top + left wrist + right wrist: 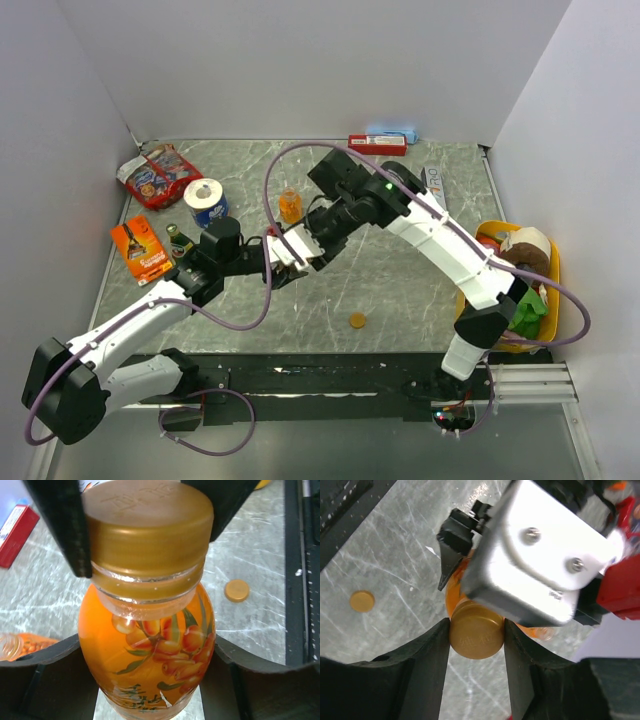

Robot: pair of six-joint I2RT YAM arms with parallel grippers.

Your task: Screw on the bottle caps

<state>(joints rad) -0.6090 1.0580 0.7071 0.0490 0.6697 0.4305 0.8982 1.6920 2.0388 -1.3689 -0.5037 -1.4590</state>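
My left gripper (281,254) (150,655) is shut on an orange bottle (150,645), held above the table mid-scene. My right gripper (318,243) (476,635) is shut on an orange cap (476,631) (147,535) that sits on this bottle's neck. The right fingers (60,525) flank the cap in the left wrist view. The second orange bottle (290,205) (20,645) stands uncapped on the table behind. The second cap (357,320) (236,590) (362,601) lies loose on the table nearer the front.
A green glass bottle (180,240), a toilet-paper roll (205,200), snack packets (157,175) and an orange packet (140,248) lie at the left. A red box (377,144) is at the back. A yellow basket (548,262) with items stands at the right edge.
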